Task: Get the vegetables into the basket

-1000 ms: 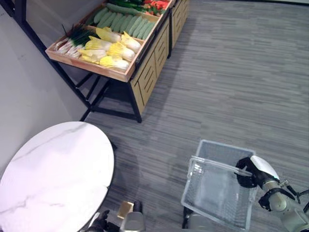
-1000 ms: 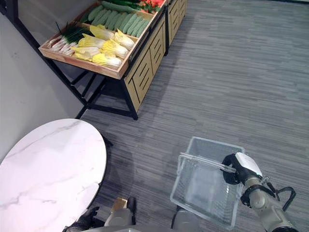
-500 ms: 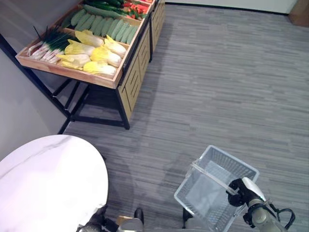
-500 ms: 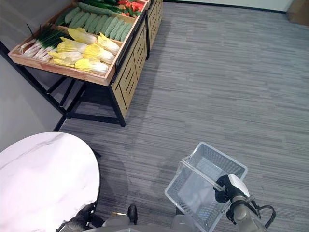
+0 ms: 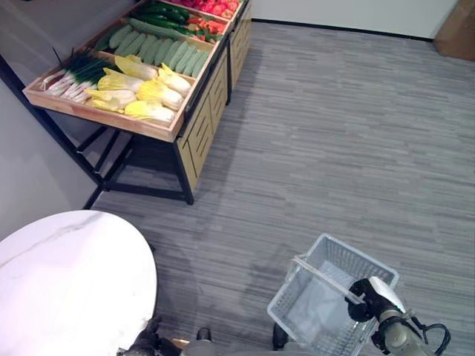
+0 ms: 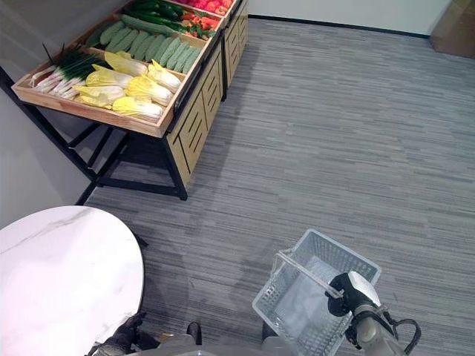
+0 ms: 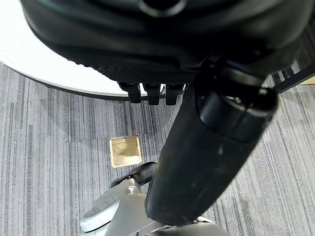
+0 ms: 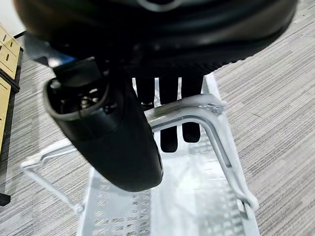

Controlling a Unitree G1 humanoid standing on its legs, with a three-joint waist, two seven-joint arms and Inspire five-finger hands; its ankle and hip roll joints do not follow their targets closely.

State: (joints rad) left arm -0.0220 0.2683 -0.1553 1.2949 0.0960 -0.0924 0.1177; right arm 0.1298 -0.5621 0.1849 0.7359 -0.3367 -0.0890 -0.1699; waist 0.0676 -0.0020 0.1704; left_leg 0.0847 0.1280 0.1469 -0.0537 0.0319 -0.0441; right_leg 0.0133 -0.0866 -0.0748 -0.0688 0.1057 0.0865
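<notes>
The vegetables lie on a slanted wooden display shelf (image 5: 159, 130) at the far left: yellow-green cabbages (image 5: 141, 93), spring onions (image 5: 78, 74), cucumbers (image 5: 152, 48) and red peppers (image 5: 211, 22). An empty see-through mesh basket (image 5: 312, 311) hangs low at the right. My right hand (image 5: 369, 298) is shut on its handle (image 8: 197, 105), with the fingers (image 8: 170, 128) curled over the bar. The basket is far from the shelf, across bare floor. My left hand (image 5: 145, 345) hangs relaxed and empty by the round table's near edge.
A round white marble table (image 5: 67, 289) stands at the lower left, close to the black legs of the shelf (image 5: 111, 167). A cardboard box (image 5: 456, 33) sits at the far right. Grey striped carpet (image 5: 334, 148) lies open between basket and shelf. A small brass floor plate (image 7: 125, 151) lies below my left hand.
The whole picture has shifted, so the camera moved; shelf and table sit further left. The basket, still held by its handle, has turned to hang more diagonally.
</notes>
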